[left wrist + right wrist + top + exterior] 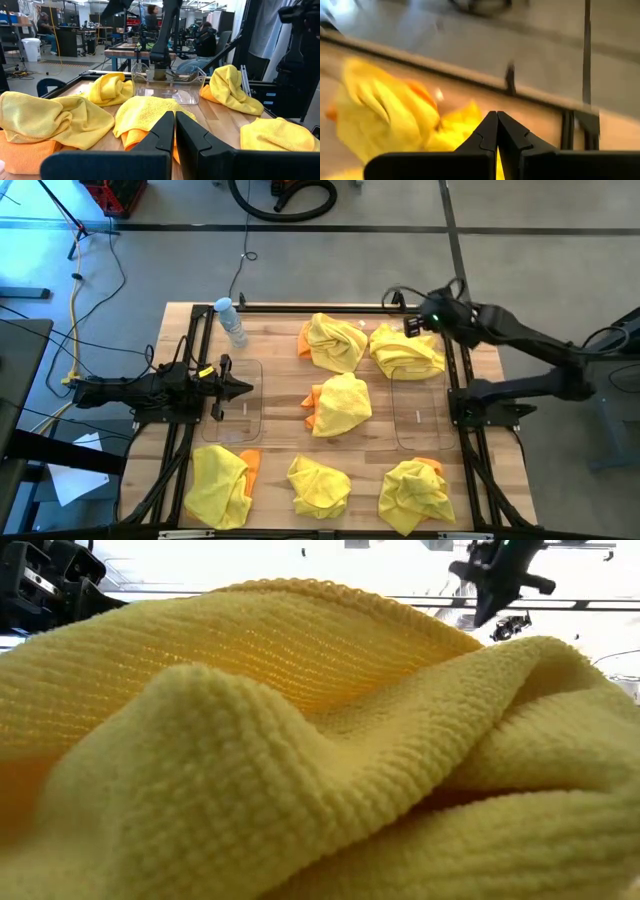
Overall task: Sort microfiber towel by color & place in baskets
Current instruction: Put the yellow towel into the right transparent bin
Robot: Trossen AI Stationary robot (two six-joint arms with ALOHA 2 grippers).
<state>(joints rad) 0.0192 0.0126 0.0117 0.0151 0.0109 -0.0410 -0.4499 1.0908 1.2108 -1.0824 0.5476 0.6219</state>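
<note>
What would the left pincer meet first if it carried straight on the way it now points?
Probably the middle yellow-and-orange towel: the shut left pincer points straight at it. The clear basket lies behind it. Depth is hard to judge.

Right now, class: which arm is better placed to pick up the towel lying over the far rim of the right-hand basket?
Probably the right: its end effector, shut and empty, hovers beside that towel. The left end effector sits over the other basket.
</note>
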